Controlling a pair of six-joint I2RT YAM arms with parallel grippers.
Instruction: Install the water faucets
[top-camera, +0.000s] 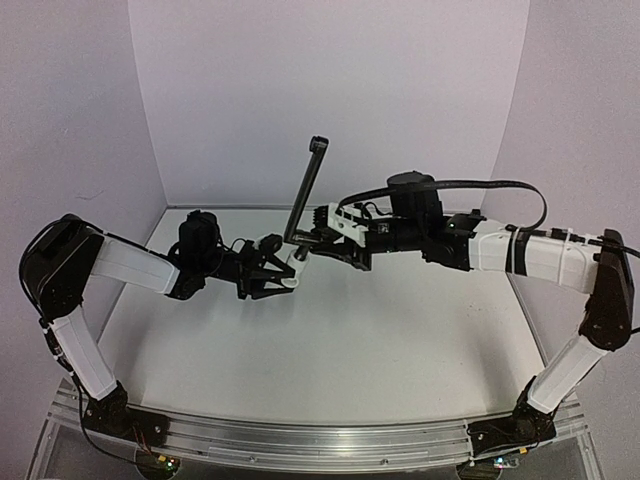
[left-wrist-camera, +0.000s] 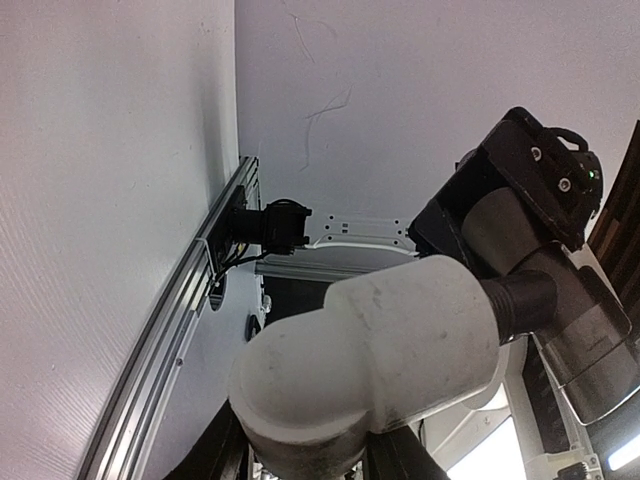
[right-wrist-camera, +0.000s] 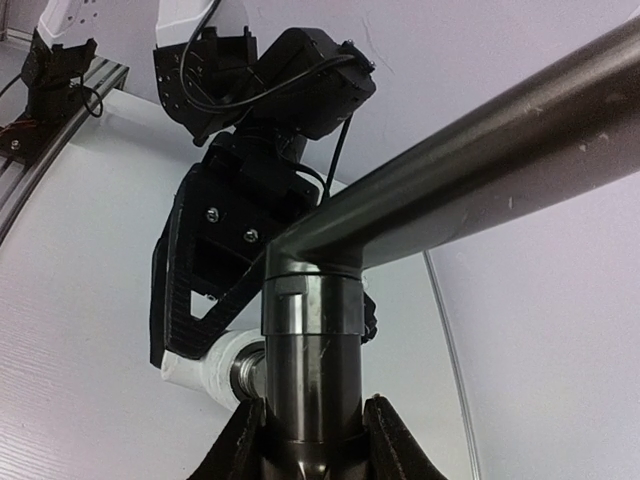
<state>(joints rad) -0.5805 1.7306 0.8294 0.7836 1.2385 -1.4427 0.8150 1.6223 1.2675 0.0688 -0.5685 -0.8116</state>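
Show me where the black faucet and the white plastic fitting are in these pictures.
black faucet (top-camera: 304, 192): top external view, midway along its long thin rod.
white plastic fitting (left-wrist-camera: 370, 350): left wrist view, on its rounded elbow body.

Left arm (top-camera: 120, 265), right arm (top-camera: 540, 255): white link shells, black joint housings. Behind left jaws: black wrist block (right-wrist-camera: 240, 185), silver screws (right-wrist-camera: 213, 213), thin looped black cable (right-wrist-camera: 340, 140). Behind right jaws: white bracket (top-camera: 345, 224), black cylindrical motor (top-camera: 412, 190), thick black cable (top-camera: 500, 186) arching rearward.
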